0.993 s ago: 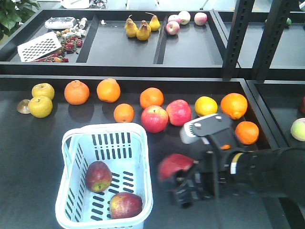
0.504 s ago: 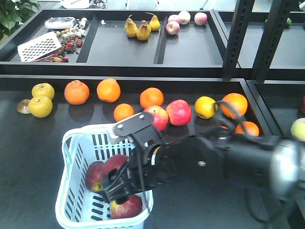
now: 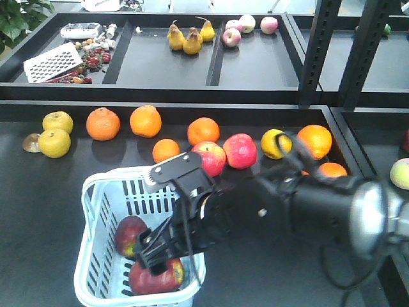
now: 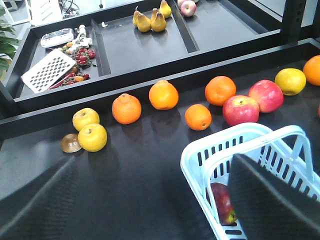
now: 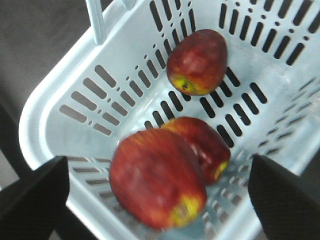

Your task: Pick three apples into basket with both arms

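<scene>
Right arm [image 3: 307, 204] stretched leftward, fingers [image 5: 30, 195] spread wide; left fingers [image 4: 265, 200] apart.

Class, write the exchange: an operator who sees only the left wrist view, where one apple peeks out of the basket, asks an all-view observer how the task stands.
Operator: How many apples are in the basket?
Observer: Three dark red apples lie inside the basket, as the right wrist view shows.
Operator: Is the right gripper gripping one?
Observer: No. The right gripper hangs over the basket, its fingers spread wide of the nearest apple and not touching it.
Operator: Has that apple settled?
Observer: It is blurred, so I cannot tell.
</scene>
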Available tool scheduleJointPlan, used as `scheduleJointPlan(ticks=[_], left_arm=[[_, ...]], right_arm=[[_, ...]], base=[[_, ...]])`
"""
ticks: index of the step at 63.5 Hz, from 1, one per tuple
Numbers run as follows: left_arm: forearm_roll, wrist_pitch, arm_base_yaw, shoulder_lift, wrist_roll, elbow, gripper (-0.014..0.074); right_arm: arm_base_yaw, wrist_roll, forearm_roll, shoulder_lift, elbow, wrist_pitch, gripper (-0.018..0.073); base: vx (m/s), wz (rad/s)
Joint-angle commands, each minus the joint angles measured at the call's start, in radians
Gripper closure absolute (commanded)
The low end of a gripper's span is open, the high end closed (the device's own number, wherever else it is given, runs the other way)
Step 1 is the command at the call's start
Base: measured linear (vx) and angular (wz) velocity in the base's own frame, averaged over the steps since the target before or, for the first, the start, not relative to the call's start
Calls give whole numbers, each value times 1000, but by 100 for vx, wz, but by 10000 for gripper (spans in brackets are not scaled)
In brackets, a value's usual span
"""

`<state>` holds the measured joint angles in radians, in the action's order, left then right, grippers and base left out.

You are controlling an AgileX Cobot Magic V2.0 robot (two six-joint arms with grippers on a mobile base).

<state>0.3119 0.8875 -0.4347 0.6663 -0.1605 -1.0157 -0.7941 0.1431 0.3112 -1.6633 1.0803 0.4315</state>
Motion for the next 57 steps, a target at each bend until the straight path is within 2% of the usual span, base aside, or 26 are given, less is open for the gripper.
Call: scheduleJointPlan(ticks=[1, 13, 29, 40, 50, 57], left_arm=[[17, -59, 2, 3, -13, -27, 20], [17, -59, 2, 3, -13, -27, 20], [17, -59, 2, 3, -13, -27, 20], [17, -59, 2, 3, -13, -27, 20], [17, -59, 2, 3, -13, -27, 20], [17, -59, 2, 3, -13, -27, 20]], right_arm=[[54, 3, -4, 100, 31, 18, -126], [196, 3, -64, 233, 30, 146, -79], [466, -62, -251, 477, -74, 302, -57], [628, -64, -271, 669, -156, 366, -52], [714, -65, -311, 818, -217, 401, -45], [749, -69, -318, 893, -250, 406, -41]], base=[[0, 0], [0, 0], [0, 0], [0, 0], [0, 0], [0, 0]])
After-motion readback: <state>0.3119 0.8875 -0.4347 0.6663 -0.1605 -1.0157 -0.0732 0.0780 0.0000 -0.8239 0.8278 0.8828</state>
